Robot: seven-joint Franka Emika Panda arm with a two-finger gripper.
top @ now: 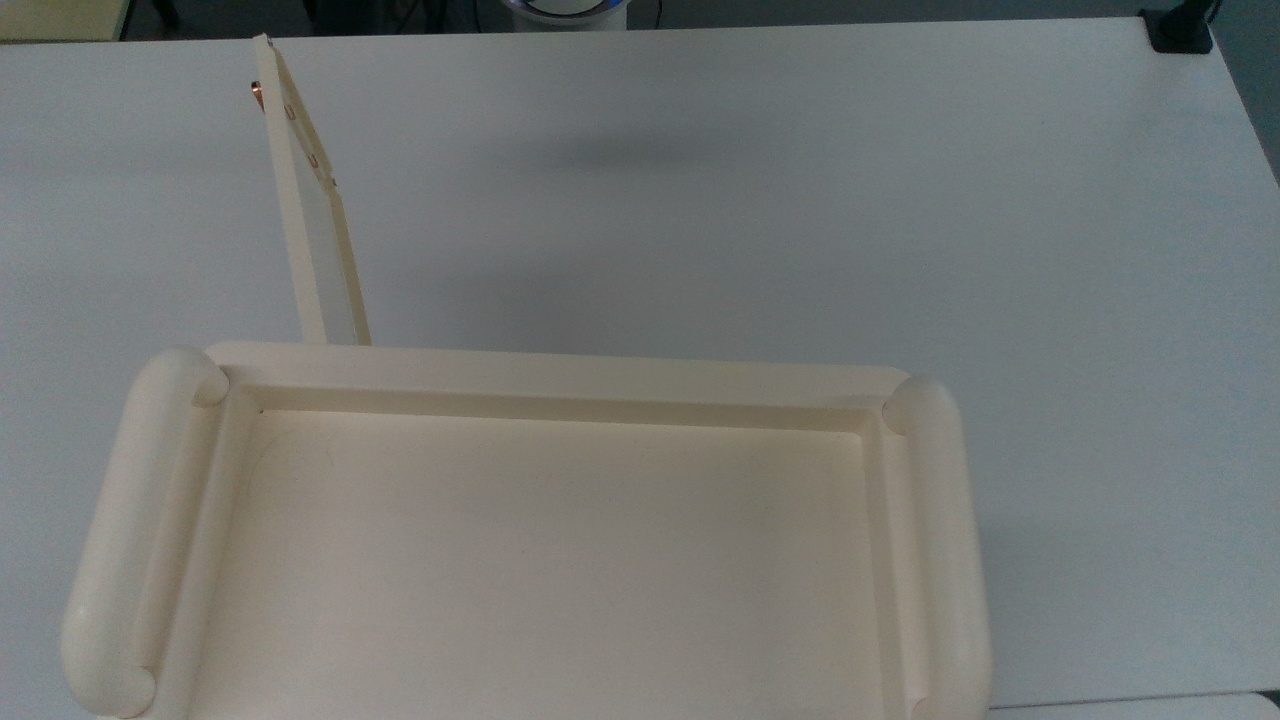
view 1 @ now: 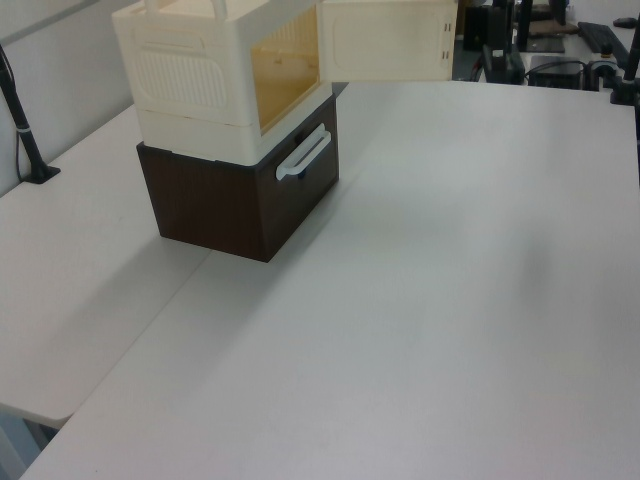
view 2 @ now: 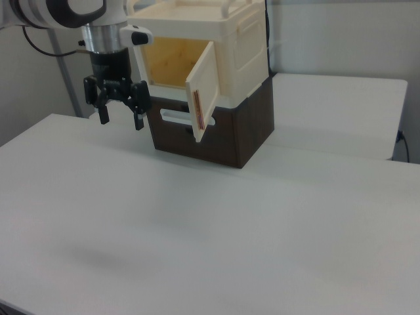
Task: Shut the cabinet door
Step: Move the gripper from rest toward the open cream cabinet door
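The cream cabinet (top: 540, 540) shows its recessed tray-like top in the top view; it stands on a dark brown drawer box (view 1: 245, 200). Its cabinet door (top: 315, 215) is swung wide open, sticking out from the front at the top view's left. The same door (view 2: 202, 88) (view 1: 385, 40) leaves the orange-lit interior (view 2: 169, 62) exposed. My gripper (view 2: 121, 119) hangs open in the air above the table at the right view's left, to the left of the door, holding nothing and touching nothing.
The white table (view 2: 216, 223) stretches wide in front of the cabinet. The brown box has a white handle (view 1: 302, 155). A black clamp (top: 1180, 30) sits at the table's far corner. A second table (view 2: 341, 111) adjoins behind the cabinet in the right view.
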